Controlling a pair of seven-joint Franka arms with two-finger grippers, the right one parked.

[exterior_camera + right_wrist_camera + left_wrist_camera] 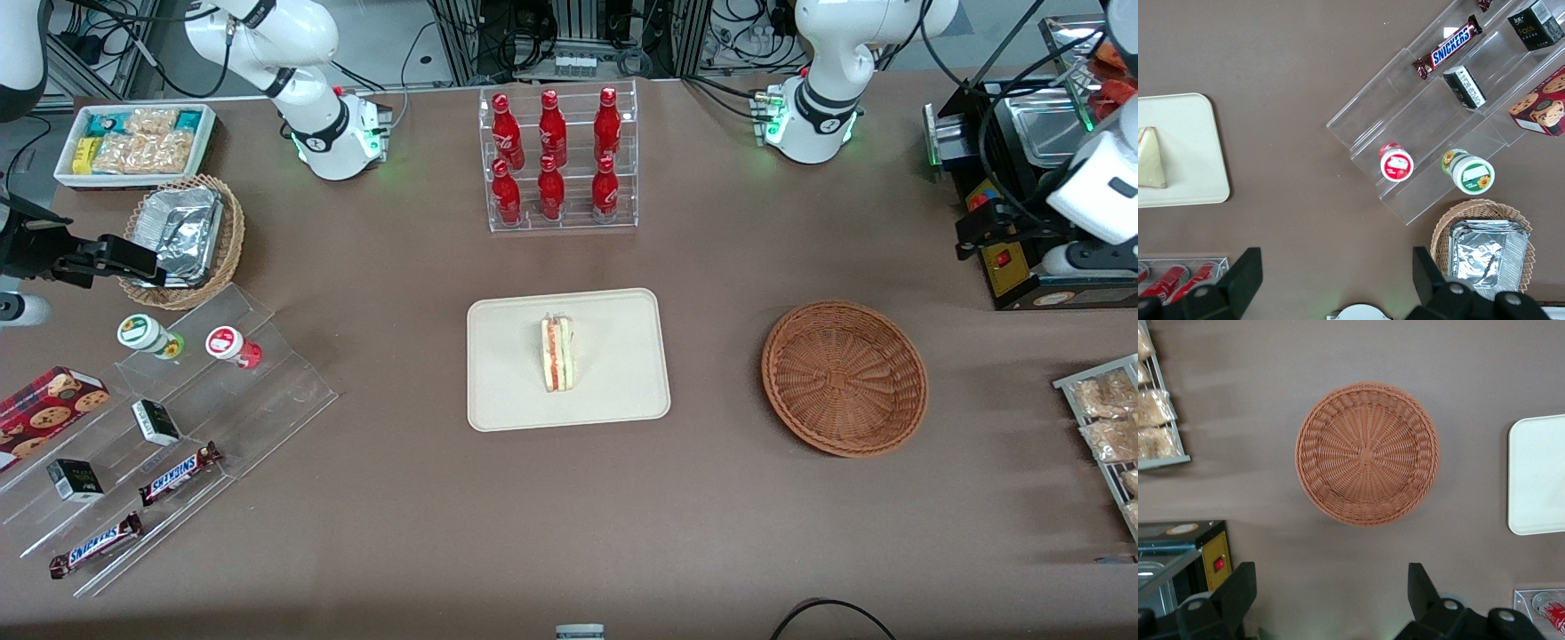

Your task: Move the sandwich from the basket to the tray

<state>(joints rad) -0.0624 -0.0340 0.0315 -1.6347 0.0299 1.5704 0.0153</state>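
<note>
The sandwich [558, 353] lies on the cream tray [613, 391] in the middle of the table, and shows on it in the right wrist view too [1151, 157]. The reddish-brown wicker basket [845, 378] stands beside the tray, toward the working arm's end, with nothing in it [1367, 453]. My left gripper [978, 228] hangs high above the table, farther from the front camera than the basket, by the black machine. In the left wrist view the gripper [1330, 587] is open and holds nothing. An edge of the tray [1538, 473] shows there.
A clear rack of red bottles [556, 160] stands farther back than the tray. A black machine [1022, 178] and a rack of snack bags [1107, 418] are at the working arm's end. A foil-filled tan basket [182, 236], a white snack bin [133, 142] and acrylic shelves [169, 436] are at the parked arm's end.
</note>
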